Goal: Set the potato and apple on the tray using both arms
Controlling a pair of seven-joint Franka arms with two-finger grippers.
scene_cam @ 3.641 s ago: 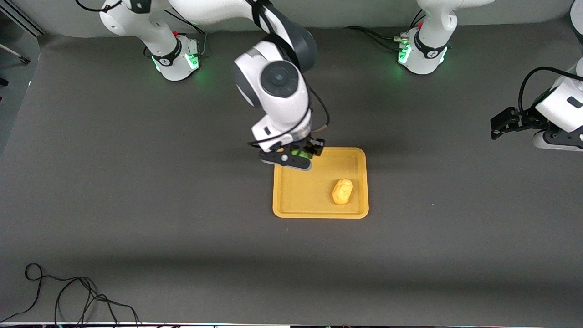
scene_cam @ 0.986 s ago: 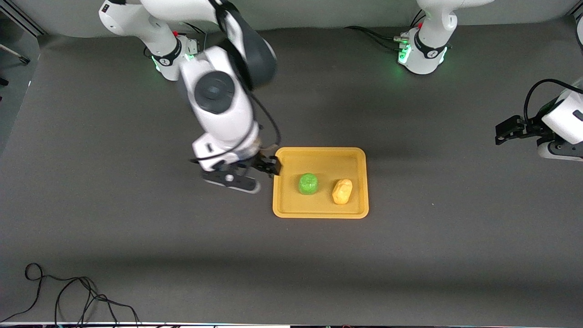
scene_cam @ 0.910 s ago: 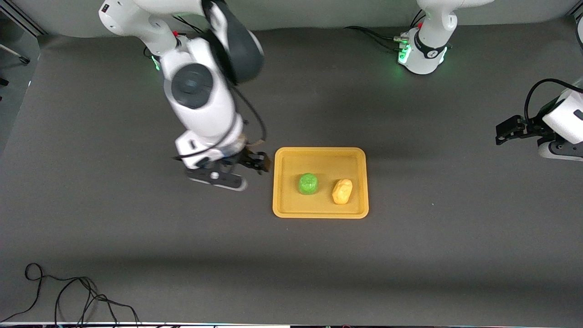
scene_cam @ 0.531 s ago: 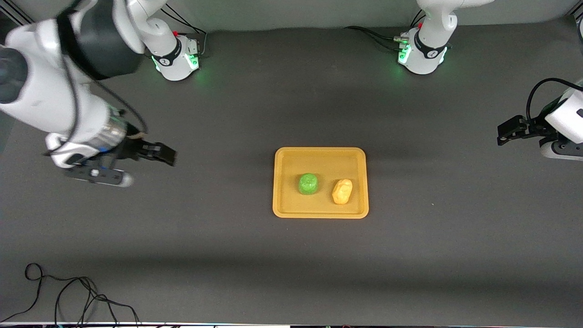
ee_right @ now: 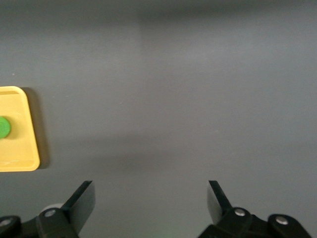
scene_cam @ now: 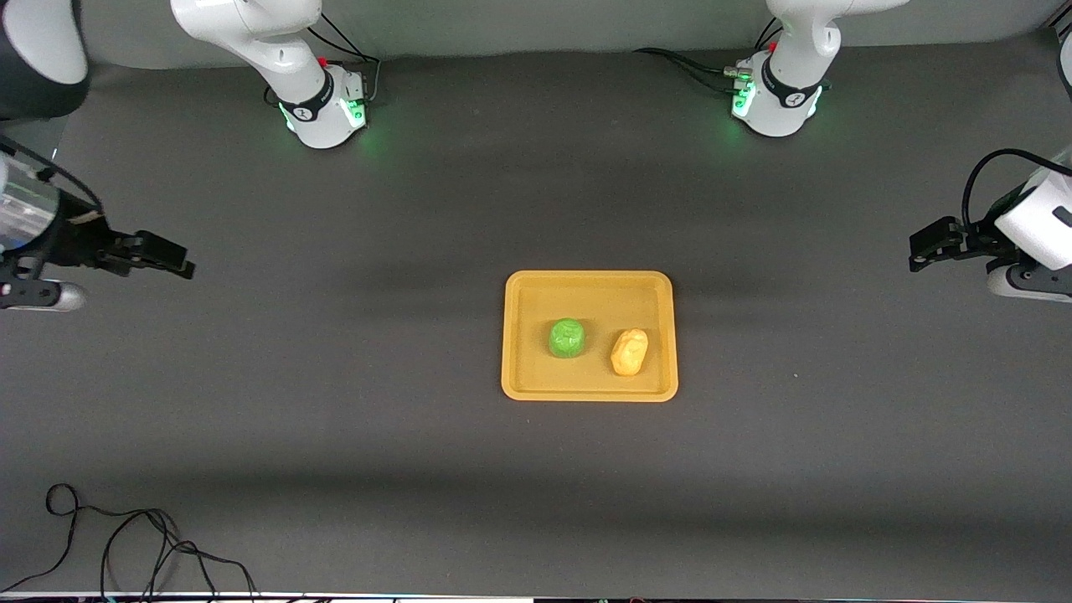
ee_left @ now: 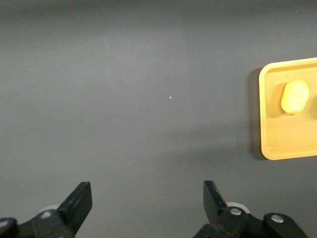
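Note:
The yellow-orange tray (scene_cam: 586, 293) lies in the middle of the table. The green apple (scene_cam: 567, 337) and the yellow-orange potato (scene_cam: 630, 351) rest side by side in it, the potato toward the left arm's end. My right gripper (scene_cam: 172, 255) is open and empty over bare table at the right arm's end. My left gripper (scene_cam: 921, 247) is open and empty over the left arm's end. The left wrist view shows its open gripper (ee_left: 147, 198), the tray (ee_left: 290, 139) and the potato (ee_left: 294, 96). The right wrist view shows its open gripper (ee_right: 150, 196), the tray (ee_right: 17, 153) and the apple (ee_right: 4, 127).
The two arm bases (scene_cam: 322, 105) (scene_cam: 775, 96) stand at the table's edge farthest from the front camera. A loose black cable (scene_cam: 126, 544) lies at the nearest corner toward the right arm's end. The dark grey tabletop spreads around the tray.
The right gripper let the apple go onto the tray, then swung away to the right arm's end of the table. The left arm has hardly moved.

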